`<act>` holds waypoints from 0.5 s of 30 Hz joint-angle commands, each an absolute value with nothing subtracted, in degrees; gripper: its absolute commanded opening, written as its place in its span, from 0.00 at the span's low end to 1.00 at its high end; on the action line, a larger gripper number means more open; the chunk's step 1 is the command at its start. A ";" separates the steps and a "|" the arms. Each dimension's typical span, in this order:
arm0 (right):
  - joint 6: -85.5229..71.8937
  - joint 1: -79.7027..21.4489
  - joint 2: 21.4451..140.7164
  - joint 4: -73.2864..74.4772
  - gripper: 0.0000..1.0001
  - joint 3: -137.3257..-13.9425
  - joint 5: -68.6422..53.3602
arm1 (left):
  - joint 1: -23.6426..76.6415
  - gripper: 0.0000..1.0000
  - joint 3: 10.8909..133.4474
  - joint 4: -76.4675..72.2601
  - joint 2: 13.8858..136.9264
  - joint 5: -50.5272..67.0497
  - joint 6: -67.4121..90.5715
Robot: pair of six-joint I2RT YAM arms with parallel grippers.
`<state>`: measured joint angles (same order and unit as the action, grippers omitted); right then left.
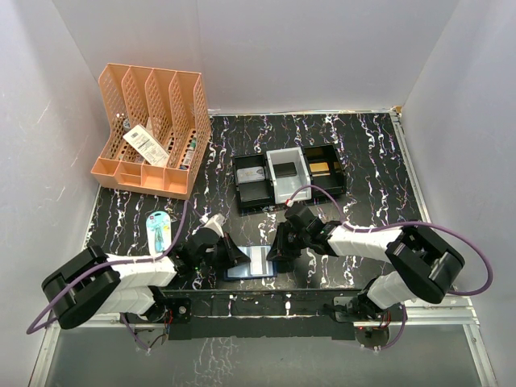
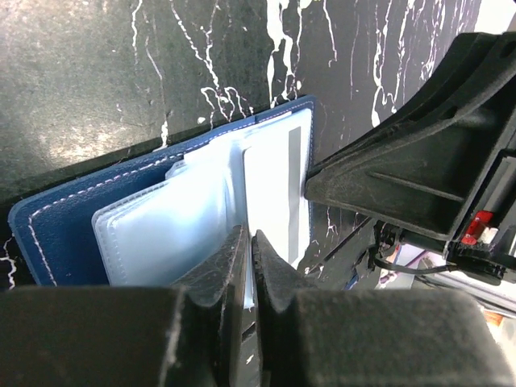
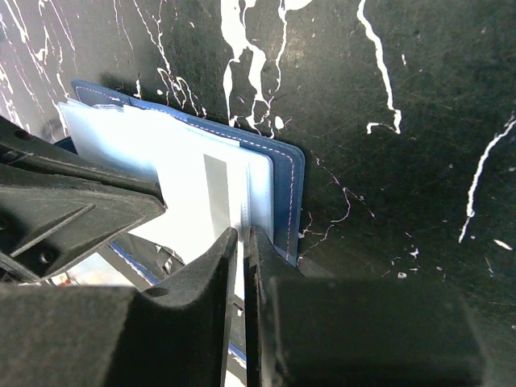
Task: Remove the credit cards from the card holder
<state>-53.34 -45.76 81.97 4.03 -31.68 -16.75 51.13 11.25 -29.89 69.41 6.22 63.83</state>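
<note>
The navy-blue card holder (image 1: 251,264) lies open near the table's front edge, between the two arms, its pale clear sleeves (image 2: 161,230) fanned up. My left gripper (image 1: 235,256) (image 2: 248,235) is shut on a thin sleeve leaf of the card holder. A white credit card (image 3: 189,201) with a grey stripe shows in the open sleeves (image 2: 274,189). My right gripper (image 1: 279,251) (image 3: 242,234) comes from the opposite side and is shut on that card's edge, right beside the navy cover (image 3: 289,189). Other cards are hidden.
Three small trays stand behind the holder: black (image 1: 251,181), white (image 1: 288,175), black (image 1: 326,168). A peach file organiser (image 1: 153,133) fills the back left. A pale blue oval case (image 1: 159,229) lies behind my left arm. White walls close three sides.
</note>
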 commanded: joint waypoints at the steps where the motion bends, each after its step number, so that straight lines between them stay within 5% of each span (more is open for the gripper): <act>1: -53.07 -46.38 83.56 4.90 0.09 -30.73 -15.37 | 51.39 0.12 12.15 -31.02 71.27 6.65 63.43; 8: -53.95 -46.41 83.67 2.81 0.09 -29.39 -17.01 | 51.34 0.22 11.97 -38.58 77.10 9.63 65.60; 15: -53.05 -46.49 83.55 2.28 0.09 -29.17 -18.20 | 51.39 0.00 12.42 -46.90 81.85 13.05 65.94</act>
<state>-53.91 -44.93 81.80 3.03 -30.89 -18.17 50.30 11.27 -40.27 78.78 9.30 65.69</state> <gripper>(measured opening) 0.088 0.048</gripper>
